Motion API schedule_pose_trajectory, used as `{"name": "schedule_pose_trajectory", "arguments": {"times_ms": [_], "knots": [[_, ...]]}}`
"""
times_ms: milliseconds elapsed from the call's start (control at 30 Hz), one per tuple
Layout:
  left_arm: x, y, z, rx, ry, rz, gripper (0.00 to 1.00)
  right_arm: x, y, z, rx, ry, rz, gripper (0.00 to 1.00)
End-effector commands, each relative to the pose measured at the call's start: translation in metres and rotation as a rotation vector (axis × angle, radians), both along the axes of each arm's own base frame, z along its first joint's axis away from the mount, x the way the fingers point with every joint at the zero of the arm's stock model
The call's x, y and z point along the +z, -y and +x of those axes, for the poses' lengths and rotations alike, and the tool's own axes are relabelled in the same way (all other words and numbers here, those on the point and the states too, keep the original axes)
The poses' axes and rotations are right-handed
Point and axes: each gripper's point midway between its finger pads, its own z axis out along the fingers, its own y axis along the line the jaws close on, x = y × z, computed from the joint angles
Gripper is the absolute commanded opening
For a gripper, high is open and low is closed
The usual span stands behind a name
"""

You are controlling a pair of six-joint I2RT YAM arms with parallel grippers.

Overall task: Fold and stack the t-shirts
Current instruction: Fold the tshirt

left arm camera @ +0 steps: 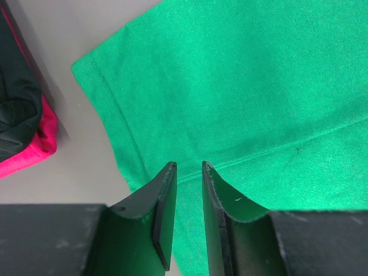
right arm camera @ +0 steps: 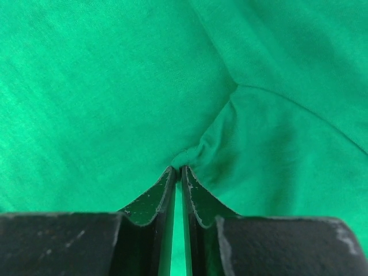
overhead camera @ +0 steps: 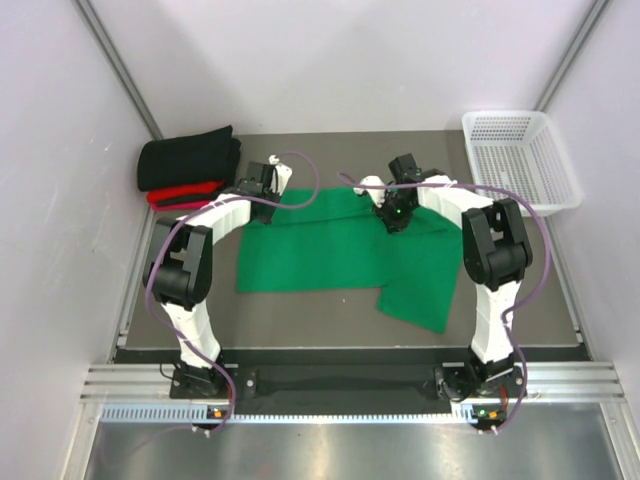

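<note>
The arms [overhead camera: 452,200] hide the far edge of the green t-shirt [overhead camera: 320,258], which lies long left-to-right. The right gripper [right arm camera: 179,169] pinches puckered cloth; the left gripper [left arm camera: 188,167] has its fingers slightly apart.

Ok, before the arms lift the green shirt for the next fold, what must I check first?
1. Right gripper pinching the green t-shirt: ok, cloth puckers at its tips.
2. Left gripper holding cloth: not ok, jaws slightly apart, cloth flat beneath.
3. Shirt spread flat: not ok, a flap juts out at its near right corner.
4. Black t-shirt and red t-shirt stacked apart from it: ok.
5. Basket out of the way: ok.
</note>
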Motion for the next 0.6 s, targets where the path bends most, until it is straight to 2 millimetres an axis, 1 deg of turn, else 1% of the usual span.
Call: {"name": "schedule_pose_trajectory", "arguments": {"times_ms": [0, 33, 67, 133, 233, 333, 400, 433, 500, 533, 567], "knots": [[0.016, 0.007, 0.016, 0.006, 0.061, -0.043, 0.3, 0.054, -0.019, 0.008, 0.01, 0.129, 0.043, 0.09], [0.016, 0.007, 0.016, 0.006, 0.062, -0.044, 0.3, 0.061, -0.021, 0.007, 0.014, 0.143, 0.044, 0.09], [0.016, 0.008, 0.017, 0.004, 0.062, -0.044, 0.3, 0.064, -0.022, 0.005, 0.013, 0.148, 0.039, 0.09], [0.017, 0.008, 0.018, 0.004, 0.067, -0.045, 0.3, 0.074, -0.029, -0.002, 0.025, 0.16, 0.044, 0.09], [0.017, 0.008, 0.02, 0.005, 0.069, -0.047, 0.3, 0.081, -0.039, -0.013, 0.033, 0.16, 0.052, 0.09], [0.016, 0.009, 0.021, 0.003, 0.067, -0.049, 0.3, 0.077, -0.046, -0.026, 0.056, 0.141, 0.049, 0.1], [0.016, 0.009, 0.022, 0.001, 0.067, -0.048, 0.3, 0.072, -0.047, -0.028, 0.058, 0.137, 0.039, 0.17], [0.017, 0.01, 0.022, 0.003, 0.067, -0.049, 0.3, 0.07, -0.044, -0.027, 0.048, 0.139, 0.023, 0.29], [0.019, 0.009, 0.023, -0.001, 0.069, -0.046, 0.3, 0.069, -0.038, -0.027, 0.04, 0.145, 0.007, 0.31], [0.021, 0.009, 0.023, -0.003, 0.072, -0.045, 0.3, 0.072, -0.035, -0.027, 0.038, 0.143, 0.019, 0.31], [0.024, 0.009, 0.021, -0.006, 0.064, -0.044, 0.3, 0.077, -0.028, -0.026, 0.025, 0.141, 0.04, 0.31]]}}
